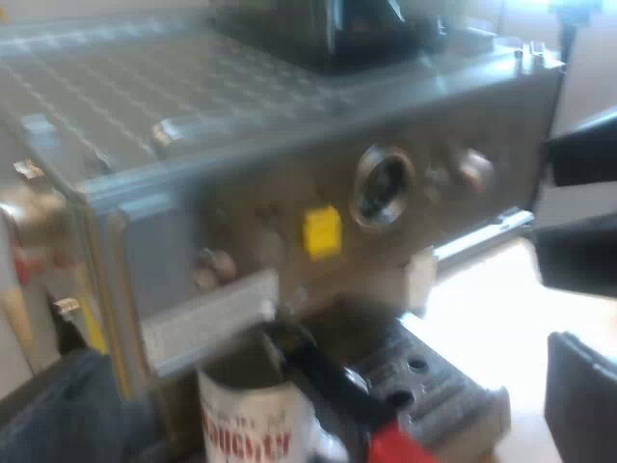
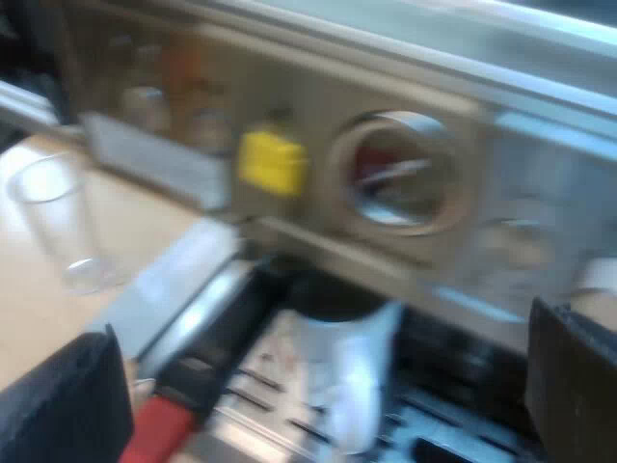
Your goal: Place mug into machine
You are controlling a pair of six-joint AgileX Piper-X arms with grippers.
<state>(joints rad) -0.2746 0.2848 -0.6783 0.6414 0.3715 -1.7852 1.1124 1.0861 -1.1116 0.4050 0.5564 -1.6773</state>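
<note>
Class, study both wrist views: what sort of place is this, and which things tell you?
Likely a coffee-making station: an espresso machine, a mug at its front, and a measuring glass nearby.

Light wooden tabletop (image 2: 29, 313)
A clear measuring glass (image 2: 58, 227) stands upright on it, near the espresso machine (image 2: 318, 87), which rests there too.

The white mug with red lettering (image 1: 246, 424) stands on the slotted metal drip tray (image 1: 439, 391), close under the front of the steel espresso machine (image 1: 241, 145), leaving little headroom above its rim. A dark handle with a red end (image 1: 328, 376) juts out over the tray just beside the mug and bars that side. The tray's outer corner is bare. A clear measuring glass (image 2: 58, 227) stands on the wooden table (image 2: 39, 318) near the machine's front, with a silver metal strip between it and the handle.
</note>
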